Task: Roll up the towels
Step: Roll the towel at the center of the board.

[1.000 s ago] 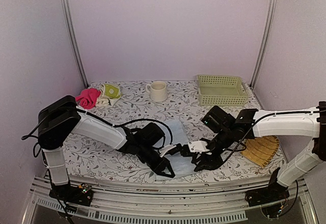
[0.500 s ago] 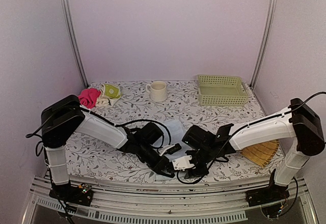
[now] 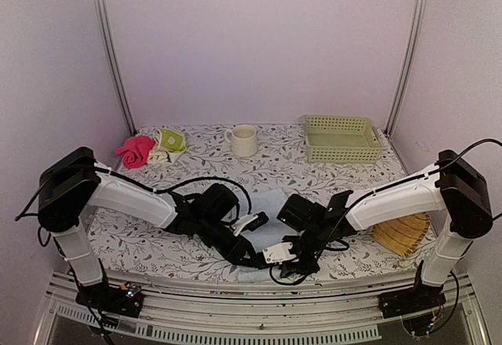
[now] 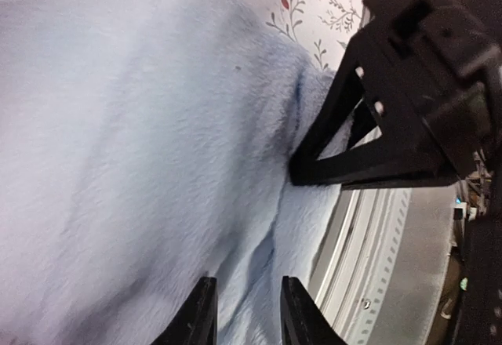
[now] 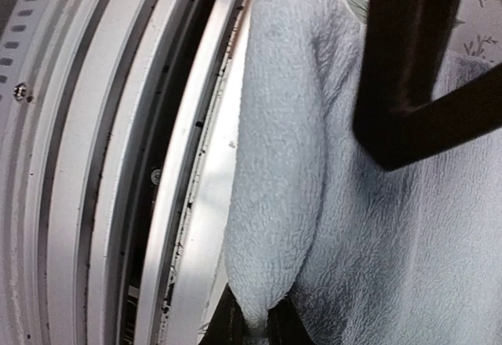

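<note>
floral-printed table [image 3: 314, 165] is seen beneath both arms. the pale blue towel [image 3: 272, 202] is laid at its near edge, long axis running toward the back wall, its near end flanked by the left gripper [image 3: 249, 260] and the right gripper [image 3: 293, 266]. only in the right wrist view is a raised fold shown pinched in the right gripper. in the left wrist view, the left gripper's fingers [image 4: 200, 317] are seen parted over the cloth, nothing clamped. the patterned towel [image 3: 169, 139] is found far back-left, well apart.
</note>
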